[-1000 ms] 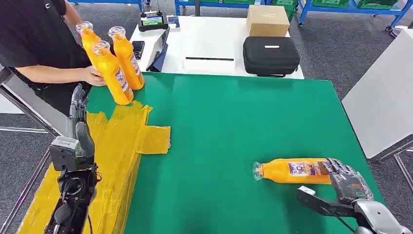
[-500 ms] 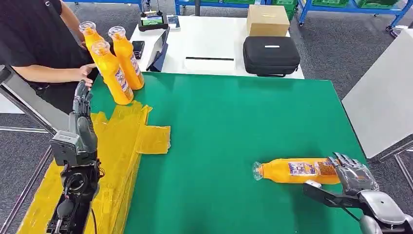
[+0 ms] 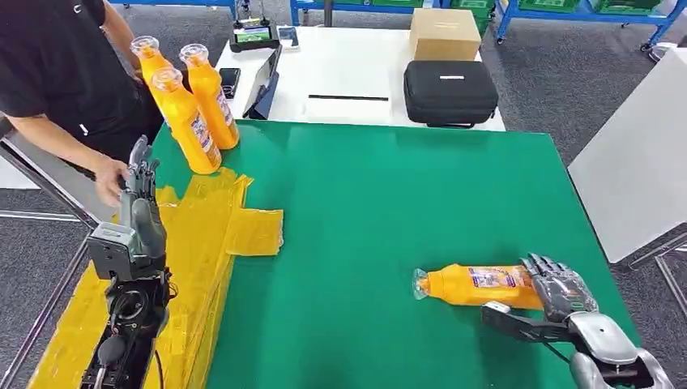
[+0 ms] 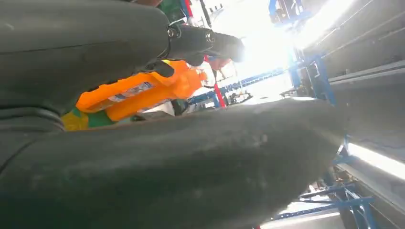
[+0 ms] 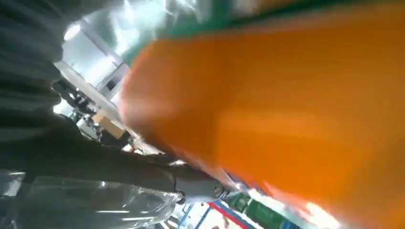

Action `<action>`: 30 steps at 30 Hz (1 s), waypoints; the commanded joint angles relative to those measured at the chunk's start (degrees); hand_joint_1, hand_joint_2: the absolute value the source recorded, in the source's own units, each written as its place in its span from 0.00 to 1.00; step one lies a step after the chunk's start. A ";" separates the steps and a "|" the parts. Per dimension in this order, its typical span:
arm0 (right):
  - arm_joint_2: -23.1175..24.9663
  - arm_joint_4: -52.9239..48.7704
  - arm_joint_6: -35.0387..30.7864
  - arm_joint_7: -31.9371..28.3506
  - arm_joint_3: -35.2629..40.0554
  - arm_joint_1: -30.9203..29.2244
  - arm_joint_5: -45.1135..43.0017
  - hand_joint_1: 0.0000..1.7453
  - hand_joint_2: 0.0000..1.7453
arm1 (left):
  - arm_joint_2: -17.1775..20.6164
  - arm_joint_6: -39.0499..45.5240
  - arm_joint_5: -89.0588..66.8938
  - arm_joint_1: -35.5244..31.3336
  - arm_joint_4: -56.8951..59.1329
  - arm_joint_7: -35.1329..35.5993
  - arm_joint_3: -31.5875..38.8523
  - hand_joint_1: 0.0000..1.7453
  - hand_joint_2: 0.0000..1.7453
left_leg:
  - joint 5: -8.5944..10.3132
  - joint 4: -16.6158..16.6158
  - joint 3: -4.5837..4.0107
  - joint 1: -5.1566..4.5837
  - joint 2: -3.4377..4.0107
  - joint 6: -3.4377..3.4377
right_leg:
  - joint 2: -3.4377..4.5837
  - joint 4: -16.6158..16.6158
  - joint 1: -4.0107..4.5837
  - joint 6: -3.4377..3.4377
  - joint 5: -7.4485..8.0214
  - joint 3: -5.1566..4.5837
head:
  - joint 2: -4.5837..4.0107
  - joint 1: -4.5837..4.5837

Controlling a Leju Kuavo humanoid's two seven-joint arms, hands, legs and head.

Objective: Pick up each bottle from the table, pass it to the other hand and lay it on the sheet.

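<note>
One orange bottle (image 3: 474,285) lies on its side on the green table (image 3: 389,194) near the front right, neck pointing left. My right hand (image 3: 555,296) is open at its base end, fingers extended over the top and thumb along the near side; orange bottle (image 5: 286,109) fills the right wrist view as a blur. My left hand (image 3: 139,194) is raised over the table's left edge, fingers straight and apart, holding nothing. Three more orange bottles (image 3: 190,113) stand upright at the far left corner, also seen as bottles (image 4: 143,90) past the left hand. The yellow sheet (image 3: 202,235) covers the table's left side.
A person in a black shirt (image 3: 57,65) stands at the far left, one hand (image 3: 105,182) close beside my left hand. Behind the green table a white table (image 3: 348,73) carries a black case (image 3: 450,91), a cardboard box (image 3: 445,32) and a tablet (image 3: 264,85).
My right hand has slid left over the lying bottle's base, and the bottle has shifted slightly left. My left hand has moved slightly, staying at the same height. The person's hand let go of the standing bottles and dropped beside my left hand.
</note>
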 commanded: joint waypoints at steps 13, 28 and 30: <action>4.05 24.23 -0.19 -5.22 14.88 -17.67 -3.73 0.02 1.00 | 0.22 0.38 1.89 -1.75 4.15 0.13 -0.83 0.00 0.00 | 0.04 -0.08 0.37 0.05 0.17 -0.03 | 0.23 -0.15 0.08 0.12 0.18 0.31 | 0.00 0.02; 6.53 28.24 3.28 -4.83 16.63 -20.16 -7.40 1.00 1.00 | -0.13 -0.20 2.40 -6.56 7.30 0.71 -1.09 0.00 0.00 | 0.11 -0.04 0.53 0.07 0.04 -0.11 | 0.08 -0.20 0.10 0.05 0.29 0.51 | 0.00 0.04; 7.01 28.92 2.95 -5.74 16.10 -20.30 -9.09 1.00 1.00 | -0.04 -0.35 2.80 -6.99 8.04 1.31 -1.19 0.00 0.00 | 0.12 -0.07 0.62 0.06 0.03 -0.06 | 0.09 -0.23 0.09 0.02 0.32 0.60 | 0.00 0.02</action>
